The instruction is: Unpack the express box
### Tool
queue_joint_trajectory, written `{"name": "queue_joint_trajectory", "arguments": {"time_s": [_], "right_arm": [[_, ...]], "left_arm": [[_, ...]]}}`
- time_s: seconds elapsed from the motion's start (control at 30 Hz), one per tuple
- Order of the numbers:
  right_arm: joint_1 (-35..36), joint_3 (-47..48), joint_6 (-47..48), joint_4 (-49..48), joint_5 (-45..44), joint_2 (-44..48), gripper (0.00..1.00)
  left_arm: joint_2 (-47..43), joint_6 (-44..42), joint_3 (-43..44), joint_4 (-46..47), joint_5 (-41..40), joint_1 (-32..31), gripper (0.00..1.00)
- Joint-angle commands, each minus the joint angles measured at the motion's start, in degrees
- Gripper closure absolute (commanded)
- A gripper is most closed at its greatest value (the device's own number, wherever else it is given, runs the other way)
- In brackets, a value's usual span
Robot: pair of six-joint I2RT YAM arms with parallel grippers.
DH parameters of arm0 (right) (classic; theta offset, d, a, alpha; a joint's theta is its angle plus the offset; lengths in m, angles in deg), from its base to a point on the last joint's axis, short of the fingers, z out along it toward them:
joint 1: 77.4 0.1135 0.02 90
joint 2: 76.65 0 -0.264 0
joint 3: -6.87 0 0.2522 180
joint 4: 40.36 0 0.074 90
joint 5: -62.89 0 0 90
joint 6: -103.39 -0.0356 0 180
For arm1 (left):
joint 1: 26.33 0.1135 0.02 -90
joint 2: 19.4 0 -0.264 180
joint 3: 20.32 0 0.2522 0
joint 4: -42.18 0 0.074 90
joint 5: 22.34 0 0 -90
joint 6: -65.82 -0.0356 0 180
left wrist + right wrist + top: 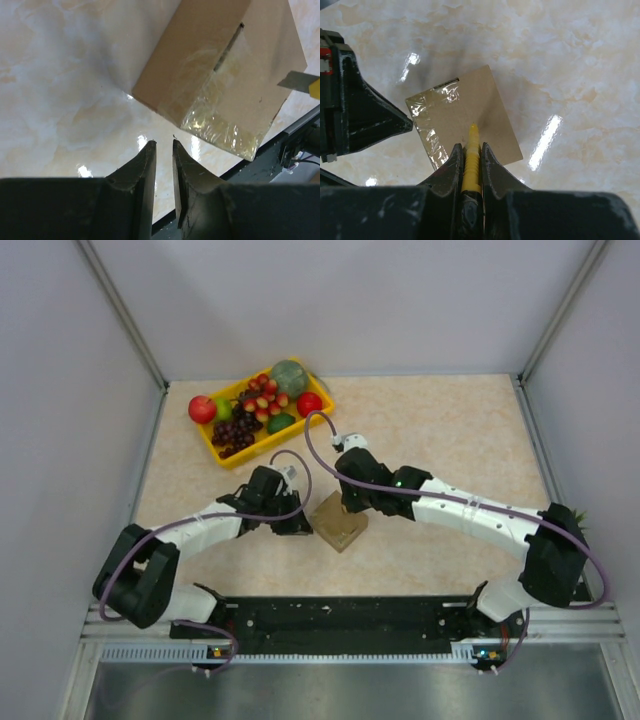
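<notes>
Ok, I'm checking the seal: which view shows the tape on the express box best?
Left wrist: the tape on the express box is close and glossy. Right wrist shows it smaller; top external cannot resolve it.

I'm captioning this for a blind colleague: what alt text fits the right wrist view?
The right gripper clamps a yellow cutter, its tip over the express box, a flat brown cardboard square with clear tape along its left side. The box lies on a glossy marbled table.
</notes>
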Motion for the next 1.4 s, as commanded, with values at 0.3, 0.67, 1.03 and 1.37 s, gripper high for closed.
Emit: {"name": "queue_joint_trajectory", "arguments": {"time_s": [0.3, 0.67, 1.03, 1.37], "right_arm": [[1.77, -1.91, -2.72, -5.77, -2.93, 5.91, 1.0], [2.74, -6.48, -1.58, -18.42, -4.42, 6.09, 1.0], [2.74, -11.75, -0.61, -25.99, -0.38, 5.65, 1.0], [2.74, -13.25, -0.87, -27.48, 1.29, 5.82, 1.0]], "left_arm": [[11.86, 0.75, 10.9, 6.76, 0.89, 2.86, 0.75], [6.24, 6.29, 10.02, 6.15, 6.68, 10.16, 0.53], [10.81, 9.19, 11.17, 10.27, 12.76, 8.84, 0.45], [15.64, 8.31, 13.45, 8.7, 11.09, 7.0, 0.53]]}}
